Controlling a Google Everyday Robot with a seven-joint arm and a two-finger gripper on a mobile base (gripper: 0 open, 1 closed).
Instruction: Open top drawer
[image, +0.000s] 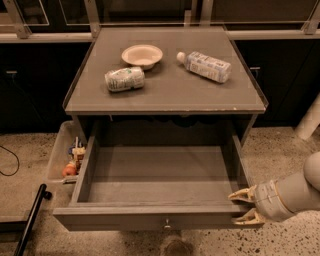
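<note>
The top drawer (160, 218) is a wide grey-brown wooden drawer with a small metal knob (167, 224) at the centre of its front. It stands pulled far out of the cabinet and its inside is bare. My gripper (245, 206) is at the drawer's front right corner, coming in from the right on a grey arm. Its two pale fingers (241, 195) are spread apart, one above the other, and hold the drawer's front edge. The lower fingertip lies against the drawer's front corner.
On the cabinet top (165, 95) lie a can on its side (124, 79), a shallow bowl (142, 55) and a plastic bottle on its side (205, 66). A tray of small items (67, 155) sits left of the drawer. A black pole (31, 217) leans at the lower left.
</note>
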